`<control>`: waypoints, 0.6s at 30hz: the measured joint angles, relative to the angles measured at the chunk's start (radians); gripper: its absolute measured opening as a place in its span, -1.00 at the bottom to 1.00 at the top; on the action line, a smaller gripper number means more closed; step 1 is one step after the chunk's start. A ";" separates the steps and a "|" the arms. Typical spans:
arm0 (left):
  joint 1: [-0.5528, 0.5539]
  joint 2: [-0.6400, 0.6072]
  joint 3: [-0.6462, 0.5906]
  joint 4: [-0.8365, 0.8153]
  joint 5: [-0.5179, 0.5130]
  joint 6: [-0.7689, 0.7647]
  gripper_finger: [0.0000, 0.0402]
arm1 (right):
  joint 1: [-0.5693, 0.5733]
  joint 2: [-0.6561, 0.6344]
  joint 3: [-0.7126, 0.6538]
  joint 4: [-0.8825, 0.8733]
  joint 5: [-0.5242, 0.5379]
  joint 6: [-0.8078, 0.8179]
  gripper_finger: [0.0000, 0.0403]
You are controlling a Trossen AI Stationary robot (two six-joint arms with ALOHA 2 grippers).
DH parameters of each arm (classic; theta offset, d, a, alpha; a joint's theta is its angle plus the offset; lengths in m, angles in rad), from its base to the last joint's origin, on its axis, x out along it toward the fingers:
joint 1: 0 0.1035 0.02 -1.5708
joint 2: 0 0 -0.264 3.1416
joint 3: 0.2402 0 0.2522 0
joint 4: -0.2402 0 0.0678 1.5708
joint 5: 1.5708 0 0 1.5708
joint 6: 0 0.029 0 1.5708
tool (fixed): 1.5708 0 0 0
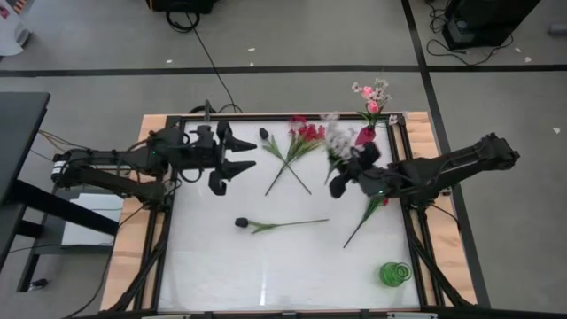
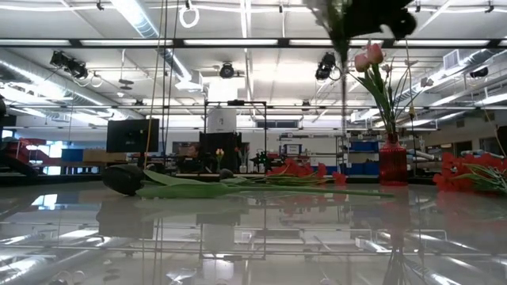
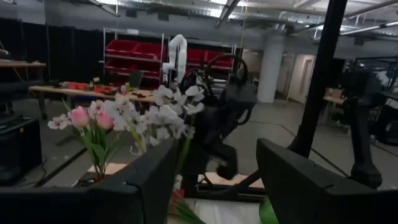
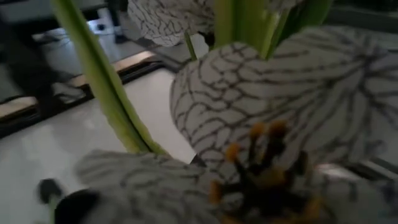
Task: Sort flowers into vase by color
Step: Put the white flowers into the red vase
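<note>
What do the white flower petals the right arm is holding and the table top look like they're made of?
White flower petals: probably fabric, matte, with printed-looking dark veins. Table top: smooth, glossy white sheet, perhaps coated board or plastic; it mirrors the ceiling lights and lying flowers.

Left gripper (image 1: 237, 165) hangs over the table's (image 1: 292, 266) left half, fingers spread wide, nothing between them. Right gripper (image 1: 344, 174) is out over the right half, clamped shut on a white-blossom flower (image 1: 339, 137), its green stem trailing down toward the middle. A dark-budded flower (image 1: 279, 224) lies flat at center. Red sprays (image 1: 306, 135) and another dark bud (image 1: 265, 135) cross near the far edge. Pink flowers (image 1: 372, 99) stand at the far right corner; a green vase (image 1: 395, 274) sits near the right front corner.
</note>
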 joint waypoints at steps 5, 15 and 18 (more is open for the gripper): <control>0.000 0.000 0.000 0.004 0.000 -0.001 0.14 | 0.004 -0.145 0.000 -0.151 0.066 0.017 -0.94; 0.000 0.002 0.000 0.012 0.000 -0.004 0.14 | 0.004 -0.417 0.000 -0.413 0.227 0.051 -0.94; 0.000 0.002 0.000 0.012 0.000 -0.004 0.14 | 0.003 -0.472 0.000 -0.462 0.323 0.046 -0.94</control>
